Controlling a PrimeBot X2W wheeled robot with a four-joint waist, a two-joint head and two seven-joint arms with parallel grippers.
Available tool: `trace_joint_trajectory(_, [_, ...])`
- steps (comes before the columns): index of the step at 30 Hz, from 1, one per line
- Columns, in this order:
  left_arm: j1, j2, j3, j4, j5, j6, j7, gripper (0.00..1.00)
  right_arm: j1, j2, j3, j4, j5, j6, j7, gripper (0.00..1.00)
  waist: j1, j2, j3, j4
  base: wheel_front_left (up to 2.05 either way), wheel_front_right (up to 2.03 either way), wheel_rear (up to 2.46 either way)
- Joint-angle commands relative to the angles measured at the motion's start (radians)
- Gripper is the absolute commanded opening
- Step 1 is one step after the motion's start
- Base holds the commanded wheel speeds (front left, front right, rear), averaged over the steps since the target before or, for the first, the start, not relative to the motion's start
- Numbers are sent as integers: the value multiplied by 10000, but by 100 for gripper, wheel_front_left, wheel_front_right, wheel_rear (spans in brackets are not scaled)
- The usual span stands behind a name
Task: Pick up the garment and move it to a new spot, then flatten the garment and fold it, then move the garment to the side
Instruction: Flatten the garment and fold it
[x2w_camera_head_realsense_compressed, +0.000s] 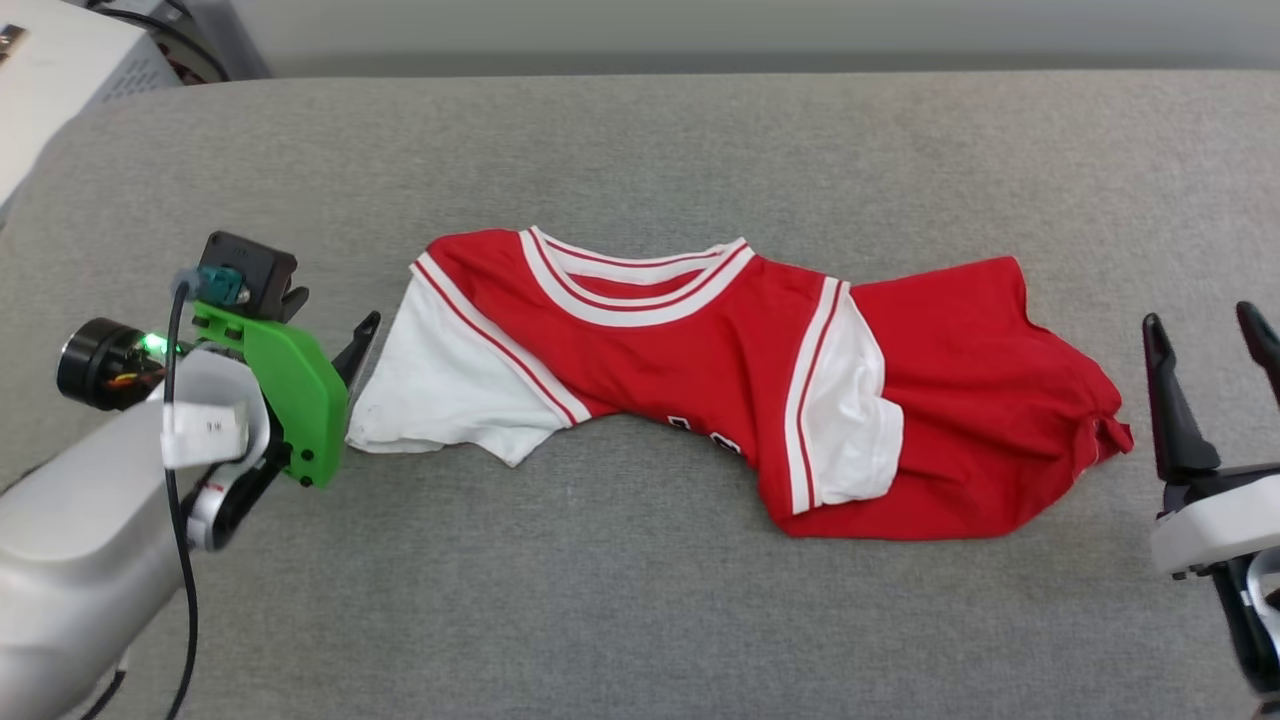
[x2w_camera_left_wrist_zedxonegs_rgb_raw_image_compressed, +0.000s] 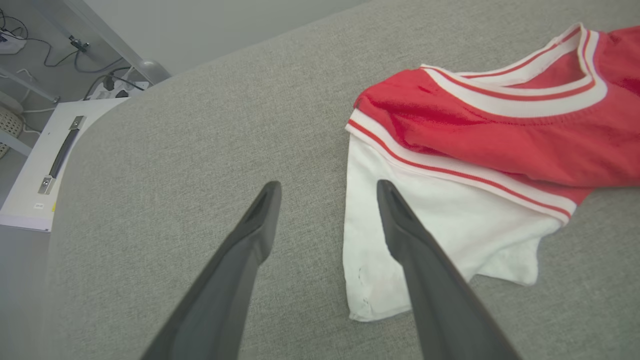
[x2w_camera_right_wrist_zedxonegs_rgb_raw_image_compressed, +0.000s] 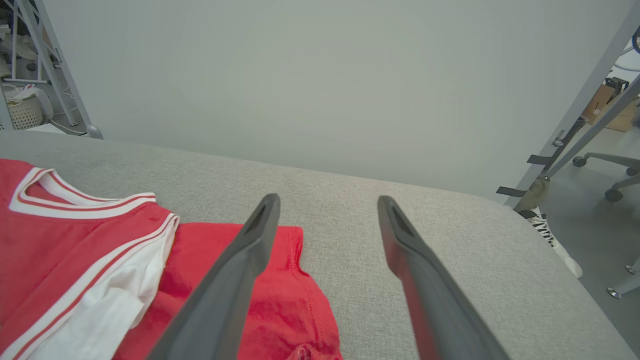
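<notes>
- The left arm's pale forearm comes in from the lower left of the head view and lies low over the grey worktop (x2w_camera_head_realsense_compressed: 640, 620), wrist turned so the left gripper (x2w_camera_left_wrist_zedxonegs_rgb_raw_image_compressed: 327, 195) points sideways toward the garment (x2w_camera_head_realsense_compressed: 700, 350).
- A green plate (x2w_camera_head_realsense_compressed: 295, 390) on that wrist hides most of the gripper in the head view; one dark fingertip shows just beside the edge of the white sleeve (x2w_camera_head_realsense_compressed: 440, 390).
- In the left wrist view its fingers (x2w_camera_left_wrist_zedxonegs_rgb_raw_image_compressed: 240, 270) are spread wide and released, holding nothing. One is over bare grey fabric, and the other overlaps the sleeve's near edge; I cannot tell whether it touches the cloth.
- The right arm is moving at the lower right of the head view, and the right gripper (x2w_camera_head_realsense_compressed: 1200, 330) points up and away from the robot.
- Its fingers (x2w_camera_right_wrist_zedxonegs_rgb_raw_image_compressed: 235, 280) are likewise wide apart and empty, apart from the garment's red hem end, which lies just to their left.
- The garment lies crumpled across the middle of the worktop, between the two grippers, with its striped collar toward the far side.
- One white sleeve is spread toward the left gripper, and the other is folded onto the red body.
</notes>
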Motion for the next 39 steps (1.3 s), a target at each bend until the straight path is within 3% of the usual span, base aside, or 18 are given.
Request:
trace_joint_trajectory(1, [353, 22, 102, -186, 140, 319, -413, 100, 12, -137, -35, -192, -52, -6, 118, 100, 1, 38, -340, 367, 0, 0, 0])
trace_joint_trajectory(6, [1193, -62, 442, -1077, 310, 1437, -1971, 100, -394, -852, 139, -750, 56, -6, 780, 100, 1, 38, -555, 622, 0, 0, 0])
trace_joint_trajectory(10, [1827, -253, 775, -1665, 507, 2320, -2920, 100, -790, -1850, 766, -884, 479, -6, 1886, 100, 1, 38, -650, 785, 0, 0, 0])
trace_joint_trajectory(15, [2557, -715, 1765, -2468, 1392, 3298, -3224, 100, -1294, -3621, 2167, -833, 1789, -6, 4120, 100, 1, 38, -620, 975, 0, 0, 0])
trace_joint_trajectory(21, [3904, -1496, 3776, -3538, 3349, 3908, -3233, 100, -1733, -5530, 3662, -824, 4038, -6, 7121, 100, 1, 38, -353, 1203, 0, 0, 0])
trace_joint_trajectory(25, [4740, -2116, 4859, -3954, 4381, 3817, -3234, 100, -2181, -6138, 4250, -567, 4959, -6, 8507, 100, 1, 38, -19, 1344, 0, 0, 0])
trace_joint_trajectory(30, [5352, -2962, 5873, -4094, 5323, 3322, -3235, 100, -2861, -6337, 4942, 266, 5523, -6, 9437, 100, 1, 38, 492, 1615, 0, 0, 0])
trace_joint_trajectory(39, [5626, -4253, 7160, -3953, 6611, 2180, -3235, 100, -3531, -5485, 6713, 2415, 5705, -6, 9195, 100, 1, 38, 1360, 2004, 0, 0, 0])
